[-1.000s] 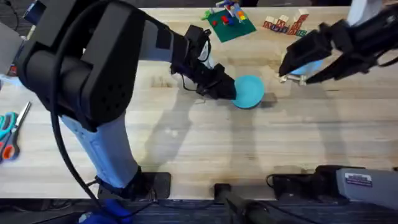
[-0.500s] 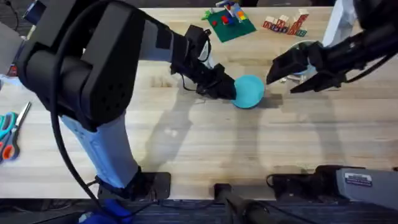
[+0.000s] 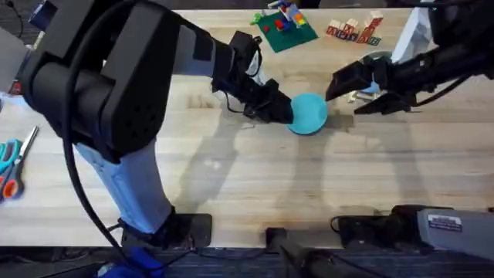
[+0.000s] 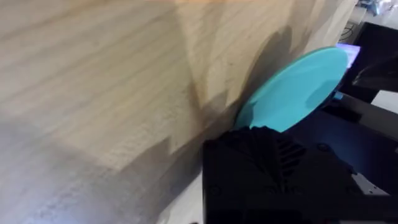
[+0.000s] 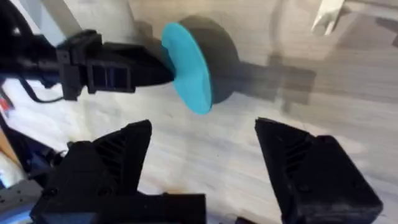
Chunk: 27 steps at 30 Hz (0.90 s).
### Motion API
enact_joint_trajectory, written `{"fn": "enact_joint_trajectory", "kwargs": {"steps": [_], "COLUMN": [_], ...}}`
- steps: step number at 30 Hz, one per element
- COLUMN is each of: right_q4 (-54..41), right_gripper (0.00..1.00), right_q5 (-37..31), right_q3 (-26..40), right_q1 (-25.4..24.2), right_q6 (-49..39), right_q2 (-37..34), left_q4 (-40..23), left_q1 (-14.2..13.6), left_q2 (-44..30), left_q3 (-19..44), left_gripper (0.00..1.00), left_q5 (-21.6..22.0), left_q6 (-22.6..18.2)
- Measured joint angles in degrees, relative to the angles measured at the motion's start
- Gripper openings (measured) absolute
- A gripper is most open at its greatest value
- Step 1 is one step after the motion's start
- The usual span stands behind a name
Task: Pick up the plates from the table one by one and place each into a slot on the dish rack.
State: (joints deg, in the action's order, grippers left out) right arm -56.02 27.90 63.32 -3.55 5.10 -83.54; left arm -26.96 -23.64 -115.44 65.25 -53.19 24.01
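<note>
my left arm reaches across the table (image 3: 231, 177), left gripper (image 3: 284, 112) clamped on the teal plate (image 3: 309, 113), which is lifted and tilted, its smooth round disc at 3 o'clock of the fingers. my right gripper (image 3: 359, 89) hovers at the plate's 2 o'clock, fingers spread apart and holding nothing, over pale grained planks.
</note>
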Motion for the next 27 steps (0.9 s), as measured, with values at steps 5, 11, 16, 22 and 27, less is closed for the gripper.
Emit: {"fn": "enact_joint_trajectory", "kwargs": {"steps": [5, 11, 16, 22, 27], "right_q4": [2.56, 4.06, 5.21, 6.67, 8.17], "right_gripper": [0.995, 0.995, 0.995, 0.995, 0.99], "right_q5": [0.0, -0.02, -1.23, -2.41, -2.86], "right_q3": [-0.01, -0.01, -0.01, -0.01, -0.01], "right_q1": [0.06, 2.15, 5.03, 6.85, 7.88], "right_q6": [0.83, -1.99, -3.91, -4.3, -4.29], "right_q2": [-0.35, -2.38, -4.33, -8.6, -11.61], "left_q4": [0.0, 0.0, 0.0, 0.0, 0.0], "left_q1": [0.0, 0.0, 0.0, 0.0, 0.0], "left_q2": [0.0, 0.0, 0.0, -0.02, 0.0], "left_q3": [0.0, 0.0, 0.0, 0.0, 0.0], "left_gripper": [0.04, 0.04, 0.04, 0.04, 0.04], "left_q5": [0.0, 0.0, 0.0, 0.0, 0.0], "left_q6": [0.0, 0.0, 0.0, 0.0, 0.0]}}
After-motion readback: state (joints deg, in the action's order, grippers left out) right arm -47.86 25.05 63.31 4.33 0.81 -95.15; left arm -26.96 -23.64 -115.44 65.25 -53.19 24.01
